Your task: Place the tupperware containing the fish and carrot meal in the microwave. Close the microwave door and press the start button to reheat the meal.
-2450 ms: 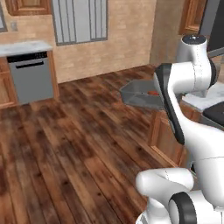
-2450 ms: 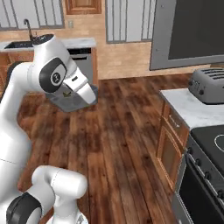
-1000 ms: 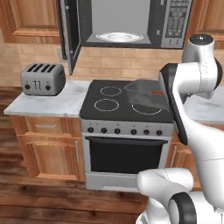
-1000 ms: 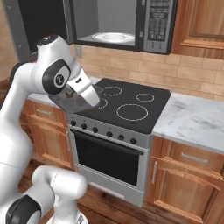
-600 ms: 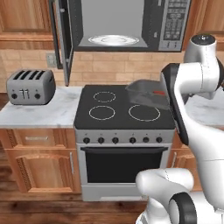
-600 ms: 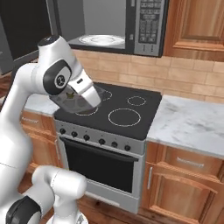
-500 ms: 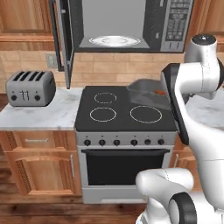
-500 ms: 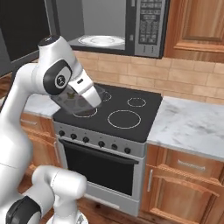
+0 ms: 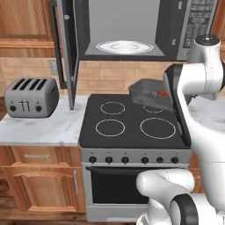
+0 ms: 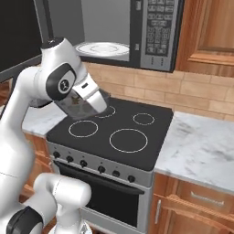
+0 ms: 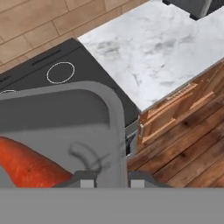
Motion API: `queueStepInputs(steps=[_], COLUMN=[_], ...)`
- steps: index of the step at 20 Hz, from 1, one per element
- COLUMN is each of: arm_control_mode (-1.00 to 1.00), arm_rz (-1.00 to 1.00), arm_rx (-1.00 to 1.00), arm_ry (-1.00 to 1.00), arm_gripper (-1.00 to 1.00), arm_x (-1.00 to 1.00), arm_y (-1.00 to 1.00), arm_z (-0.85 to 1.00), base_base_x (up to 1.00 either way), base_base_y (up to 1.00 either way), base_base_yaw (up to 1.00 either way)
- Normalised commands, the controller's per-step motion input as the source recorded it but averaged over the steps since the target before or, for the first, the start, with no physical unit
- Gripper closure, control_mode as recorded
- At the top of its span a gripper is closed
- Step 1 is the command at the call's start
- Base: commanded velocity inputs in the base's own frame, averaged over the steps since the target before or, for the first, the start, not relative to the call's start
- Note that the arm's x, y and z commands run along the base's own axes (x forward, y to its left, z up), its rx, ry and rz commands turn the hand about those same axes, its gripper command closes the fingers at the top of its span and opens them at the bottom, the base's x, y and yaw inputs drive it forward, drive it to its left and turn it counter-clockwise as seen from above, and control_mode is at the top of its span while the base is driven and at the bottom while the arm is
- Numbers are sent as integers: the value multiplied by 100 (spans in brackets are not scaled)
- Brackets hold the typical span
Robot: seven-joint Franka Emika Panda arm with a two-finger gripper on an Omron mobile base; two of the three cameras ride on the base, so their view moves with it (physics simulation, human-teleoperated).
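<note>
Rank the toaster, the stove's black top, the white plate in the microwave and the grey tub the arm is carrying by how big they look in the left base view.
1. stove top, clearly largest.
2. toaster, clearly bigger than the white plate.
3. tupperware, partly hidden by the arm, so unsure.

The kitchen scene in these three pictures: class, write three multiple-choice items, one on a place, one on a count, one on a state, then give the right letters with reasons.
1. Where is the tupperware?
A. held above the stove
B. inside the microwave
C. on the floor

2. How many burner rings are drawn on the stove top?
A. two
B. four
C. six

3. How does the microwave door stand?
A. shut
B. swung open
C. taken off

Answers:
1 A: the gripper clamps its rim and the tub hangs over the burners.
2 B: four white circles show.
3 B: the microwave shows its cavity and the turntable plate.
</note>
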Motion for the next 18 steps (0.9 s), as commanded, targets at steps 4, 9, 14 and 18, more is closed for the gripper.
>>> queueStepInputs(steps=[4,9,14,18], arm_control_mode=[100,100,100,100], arm_rz=[0,0,0,0], arm_rx=[0,0,0,0], arm_ry=[0,0,0,0], arm_gripper=[100,100,100,100], arm_x=[0,0,0,0], arm_y=[0,0,0,0], arm_z=[0,0,0,0], base_base_x=[66,42,21,14], base_base_y=[28,27,16,9], base_base_yaw=[18,22,20,19])
